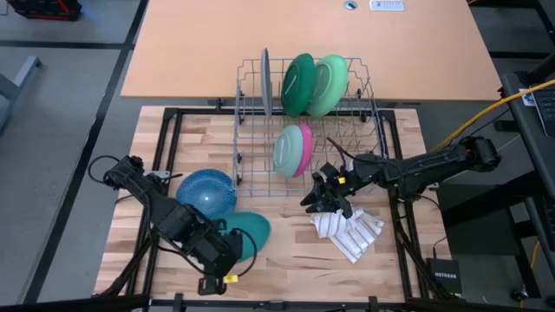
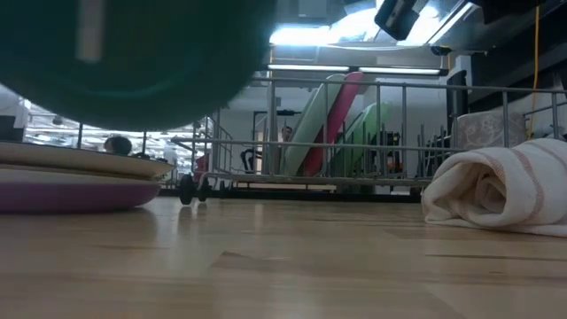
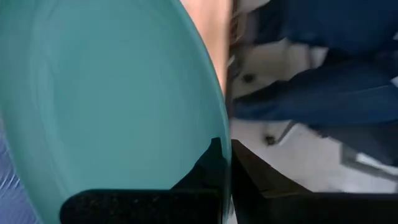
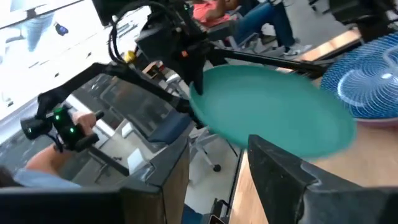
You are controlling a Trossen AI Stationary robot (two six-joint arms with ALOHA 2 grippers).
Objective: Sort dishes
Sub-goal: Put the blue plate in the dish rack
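Person's hand [image 4: 87, 118] beyond teal plate [image 4: 273, 118]

Teal plate [image 1: 250, 230] lifted, five dishes [image 1: 303, 84] upright in rack

teal plate [image 3: 112, 93] cut off by wrist-view edges, blurred dark underside [image 2: 133, 53] in low view
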